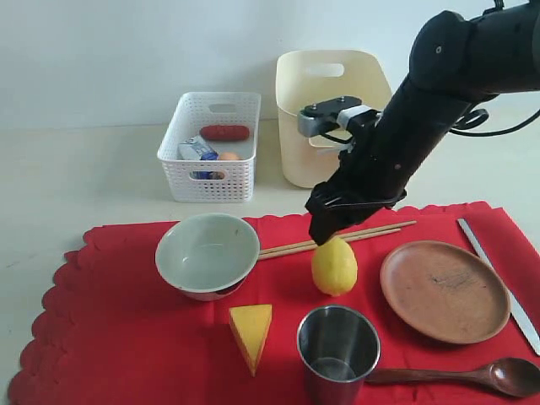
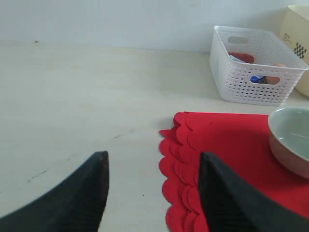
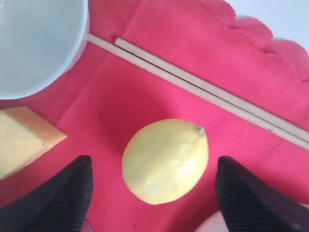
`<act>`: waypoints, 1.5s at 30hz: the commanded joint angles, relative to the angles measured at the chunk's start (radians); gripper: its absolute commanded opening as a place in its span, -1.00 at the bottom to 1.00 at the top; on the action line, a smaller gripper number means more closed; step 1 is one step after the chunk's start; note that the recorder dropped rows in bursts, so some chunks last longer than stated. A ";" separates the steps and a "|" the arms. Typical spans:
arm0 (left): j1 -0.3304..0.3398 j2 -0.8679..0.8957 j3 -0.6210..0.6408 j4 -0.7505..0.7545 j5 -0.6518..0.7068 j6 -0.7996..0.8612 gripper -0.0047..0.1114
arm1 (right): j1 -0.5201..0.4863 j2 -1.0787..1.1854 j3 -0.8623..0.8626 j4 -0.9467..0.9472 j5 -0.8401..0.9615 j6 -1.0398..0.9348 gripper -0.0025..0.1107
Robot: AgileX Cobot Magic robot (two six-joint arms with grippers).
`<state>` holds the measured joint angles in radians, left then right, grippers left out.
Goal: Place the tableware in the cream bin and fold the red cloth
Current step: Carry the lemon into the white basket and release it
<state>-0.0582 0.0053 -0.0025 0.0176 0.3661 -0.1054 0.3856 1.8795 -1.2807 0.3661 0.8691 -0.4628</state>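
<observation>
The red cloth [image 1: 169, 337] lies spread on the table. On it are a pale bowl [image 1: 207, 253], wooden chopsticks [image 1: 337, 239], a brown plate [image 1: 443, 289], a steel cup [image 1: 337, 350], a dark spoon [image 1: 472, 374] and a long knife [image 1: 498, 278]. The cream bin [image 1: 329, 110] stands behind the cloth. My right gripper [image 1: 325, 224] hangs just above a lemon [image 1: 334, 266]; its open fingers sit either side of the lemon [image 3: 166, 159] without touching it. My left gripper [image 2: 153, 157] is open and empty over the cloth's scalloped edge [image 2: 217, 145], out of the exterior view.
A white perforated basket [image 1: 211, 143] with a sausage, a carton and an egg stands left of the cream bin. A cheese wedge [image 1: 251, 333] lies on the cloth in front of the bowl. Bare tabletop [image 2: 72, 96] stretches beyond the cloth's edge in the left wrist view.
</observation>
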 commanded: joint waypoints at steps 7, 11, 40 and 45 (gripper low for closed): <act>-0.001 -0.005 0.003 0.000 -0.010 -0.004 0.02 | -0.002 0.090 -0.003 -0.068 0.002 0.184 0.36; -0.001 -0.005 0.003 0.000 -0.010 -0.004 0.02 | -0.002 0.125 -0.003 -0.162 -0.011 0.295 0.36; -0.001 -0.005 0.003 0.000 -0.010 -0.004 0.02 | -0.002 -0.124 -0.003 0.298 -0.102 -0.110 -0.96; -0.001 -0.005 0.003 0.000 -0.010 -0.004 0.02 | -0.002 -0.110 -0.047 0.315 -0.145 -0.138 -0.96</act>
<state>-0.0582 0.0053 -0.0025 0.0176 0.3661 -0.1054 0.3878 1.7643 -1.2923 0.6607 0.7556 -0.5751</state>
